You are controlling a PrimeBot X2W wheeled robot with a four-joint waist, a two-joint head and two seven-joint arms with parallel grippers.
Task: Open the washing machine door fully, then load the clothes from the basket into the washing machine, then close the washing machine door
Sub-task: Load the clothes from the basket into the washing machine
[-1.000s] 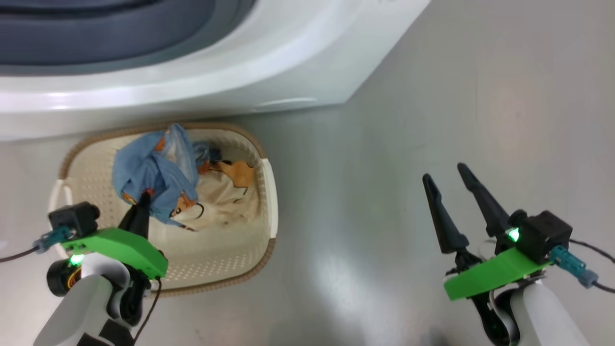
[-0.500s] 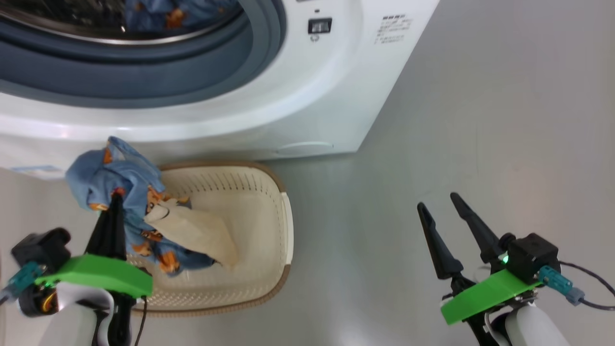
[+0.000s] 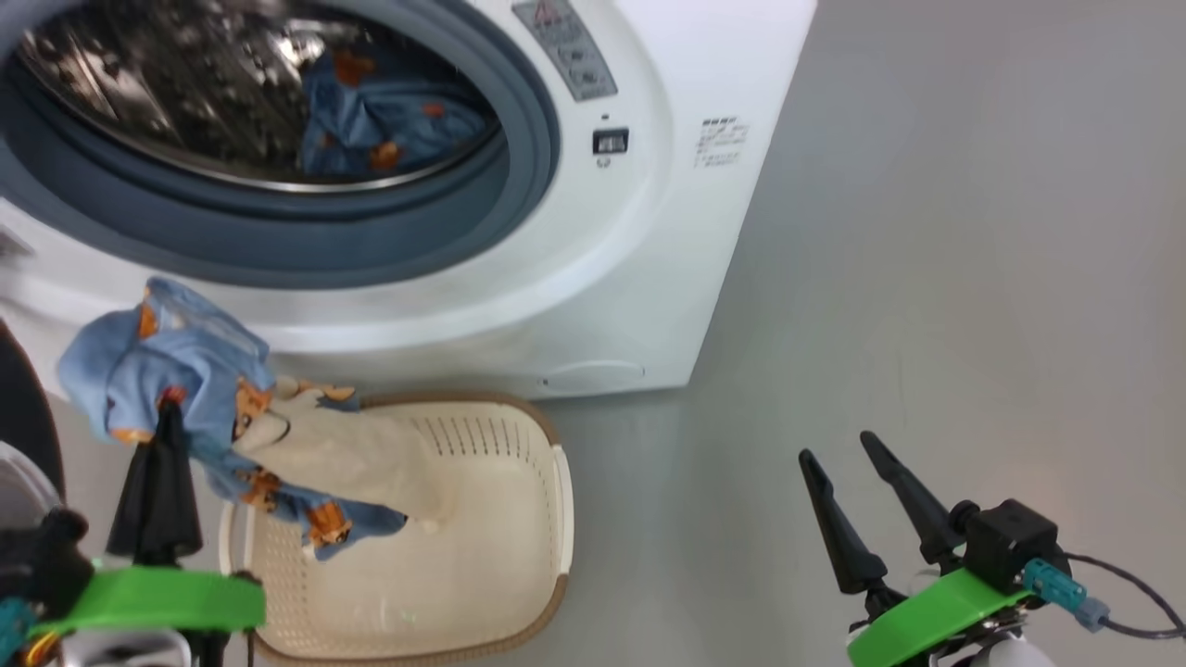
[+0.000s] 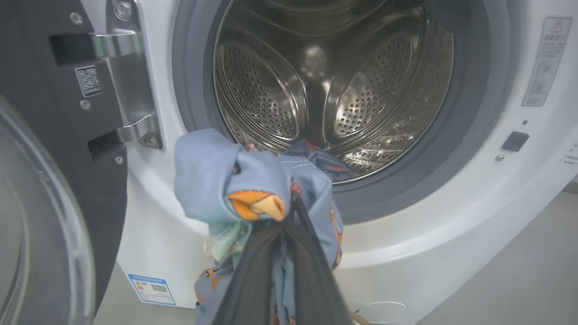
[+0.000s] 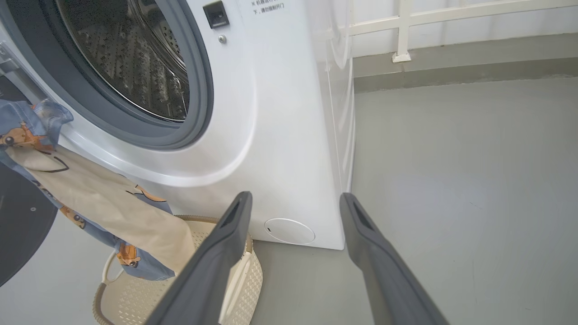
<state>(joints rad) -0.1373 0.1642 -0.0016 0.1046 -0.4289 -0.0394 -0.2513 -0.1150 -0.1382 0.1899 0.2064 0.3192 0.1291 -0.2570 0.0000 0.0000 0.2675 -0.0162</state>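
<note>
Head view: the left gripper is clamped on a bundle of clothes held above the basket. The bundle's tail covers the basket's left part. The door is a dark sliver cut off at the left edge. A blue piece lies in the washer, partly behind the ring. The right gripper stands spread and empty over the floor.

Left wrist view: the closed fingers hide the bundle's lower part.

Right wrist view: the basket is cut off at the bottom edge.

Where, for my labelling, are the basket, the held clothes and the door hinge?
basket (image 3: 491, 519), head view, perforated inside wall
clothes (image 4: 203, 176), left wrist view, blue fold
door hinge (image 4: 133, 85), left wrist view, metal plate
</note>
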